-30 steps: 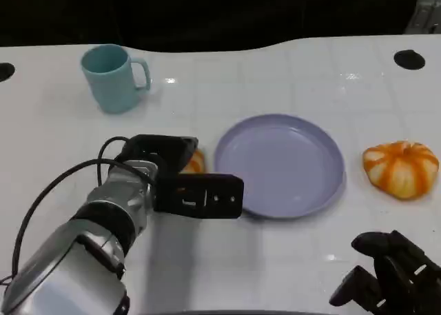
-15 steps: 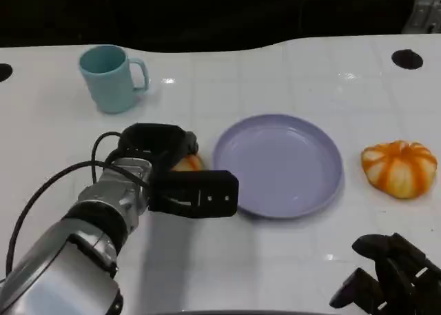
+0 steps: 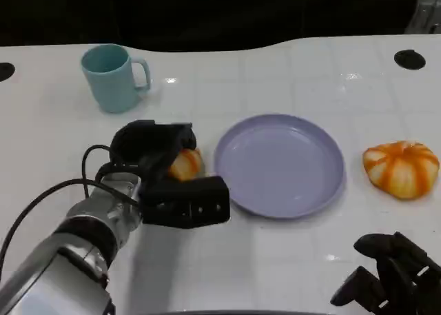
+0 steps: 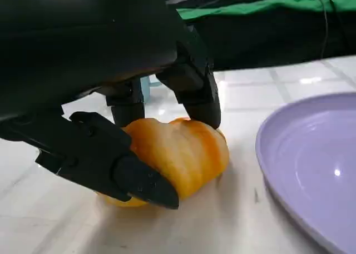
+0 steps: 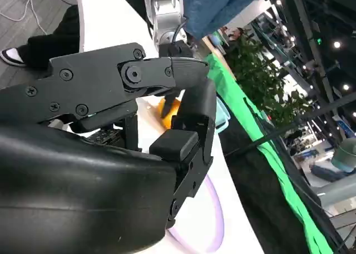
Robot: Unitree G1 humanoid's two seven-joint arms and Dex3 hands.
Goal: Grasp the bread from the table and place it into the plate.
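Observation:
The bread, a small golden-orange roll, lies on the white table just left of the lilac plate. My left hand is over it. In the left wrist view the bread sits between the thumb in front and the fingers behind, both touching it, and its underside is on the table. The plate has nothing in it. My right hand rests at the near right edge with its fingers curled in on nothing, and shows the same way in its own wrist view.
A teal mug stands at the far left. An orange-and-white striped pumpkin lies right of the plate. Black round marks sit at the table's far corners. Bare table lies in front of the plate.
My left hand has drawn back a little toward me and closed round the bread, so more of the roll shows. The right hand has stayed put.

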